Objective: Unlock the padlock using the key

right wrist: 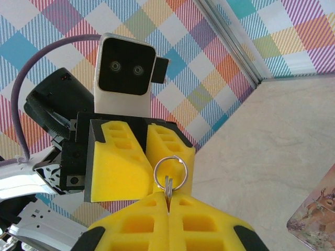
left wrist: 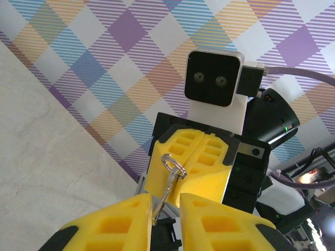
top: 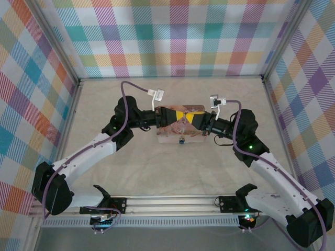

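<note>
Fingers of your right gripper (right wrist: 168,201) are pressed together on the key (right wrist: 168,185), and its ring (right wrist: 170,171) stands clear above the pads. Your left gripper (left wrist: 166,212) faces it tip to tip, fingers narrowly parted, with the key's thin end at that gap. Both hover over the pink tin (top: 166,135). You find the padlock (top: 181,140) at the tin's near side.

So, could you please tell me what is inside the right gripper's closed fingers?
The key is pinched in the right gripper; its ring and a short stub stick out. The rest is hidden between the pads.
</note>
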Controlling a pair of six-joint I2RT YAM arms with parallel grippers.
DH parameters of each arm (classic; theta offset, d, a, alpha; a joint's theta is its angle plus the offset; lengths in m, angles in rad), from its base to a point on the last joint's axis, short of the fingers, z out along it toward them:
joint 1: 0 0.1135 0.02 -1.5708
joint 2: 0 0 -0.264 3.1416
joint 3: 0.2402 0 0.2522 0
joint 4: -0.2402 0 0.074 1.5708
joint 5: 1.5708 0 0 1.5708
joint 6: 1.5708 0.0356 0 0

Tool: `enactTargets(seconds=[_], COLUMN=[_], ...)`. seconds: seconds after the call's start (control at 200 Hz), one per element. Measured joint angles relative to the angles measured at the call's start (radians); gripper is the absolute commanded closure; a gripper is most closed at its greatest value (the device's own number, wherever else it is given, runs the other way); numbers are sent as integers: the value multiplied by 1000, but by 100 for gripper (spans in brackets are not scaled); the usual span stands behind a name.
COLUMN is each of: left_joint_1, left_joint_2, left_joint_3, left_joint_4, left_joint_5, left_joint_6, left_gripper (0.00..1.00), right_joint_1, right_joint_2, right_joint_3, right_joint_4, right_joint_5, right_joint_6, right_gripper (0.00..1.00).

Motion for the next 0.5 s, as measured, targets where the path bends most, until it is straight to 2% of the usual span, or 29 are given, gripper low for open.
enactTargets(seconds=[0.07, 0.155, 0.29, 0.425, 0.5], left_joint_1=[0, 0, 0, 0, 0], left_joint_2=[-2, -6, -11, -13, -13], left_joint_3=[0, 0, 2, 3, 3], left_joint_4=[-1, -9, -18, -20, -20], left_joint_5=[0, -2, 0, 1, 1], left_joint_6=[0, 2, 5, 4, 4], left_gripper=[80, 89, 97, 97, 90], right_joint_1=[0, 0, 0, 0, 0], right_joint_2=[-1, -5, -19, -20, -20], right_joint_3=[-4, -10, -19, -23, -23], right_joint_4=[3, 10, 14, 15, 16], right_joint_5=[-3, -7, -7, -8, -11], right_joint_6=[0, 3, 7, 7, 7], right_gripper=[100, 100, 100, 100, 100])
